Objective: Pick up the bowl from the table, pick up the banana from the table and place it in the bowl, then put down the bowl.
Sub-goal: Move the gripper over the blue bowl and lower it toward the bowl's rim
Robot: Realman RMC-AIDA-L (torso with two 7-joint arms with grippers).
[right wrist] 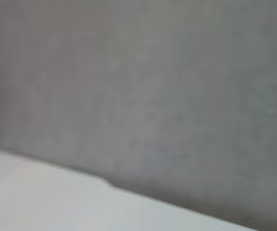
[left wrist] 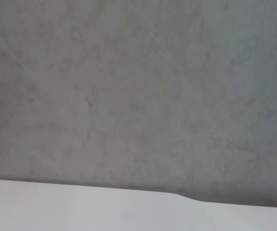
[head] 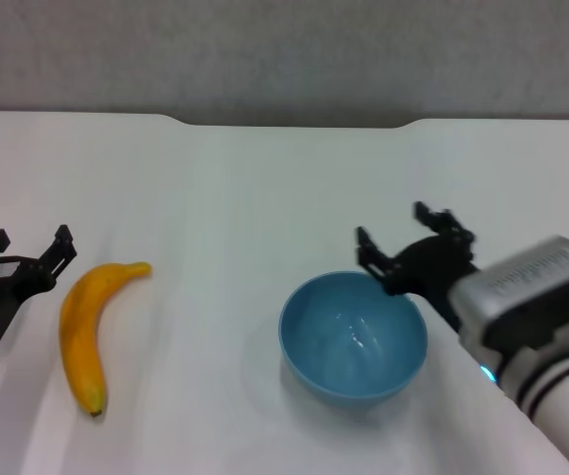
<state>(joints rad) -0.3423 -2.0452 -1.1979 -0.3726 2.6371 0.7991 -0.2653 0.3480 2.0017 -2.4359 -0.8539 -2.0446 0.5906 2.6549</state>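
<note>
The light-blue bowl (head: 353, 338) stands upright and empty on the white table (head: 254, 198), right of centre near the front. The yellow-orange banana (head: 90, 332) lies on the table at the left, its dark tip toward me. My right gripper (head: 394, 226) is open and hovers just behind the bowl's far right rim, not touching it. My left gripper (head: 32, 239) is open and empty, just left of the banana's far end. Neither wrist view shows the bowl, the banana or any fingers.
The table's far edge has a shallow notch (head: 294, 123) below a grey wall. The left wrist view shows only the wall and a strip of table (left wrist: 80, 207). The right wrist view shows the same wall and table (right wrist: 42, 197).
</note>
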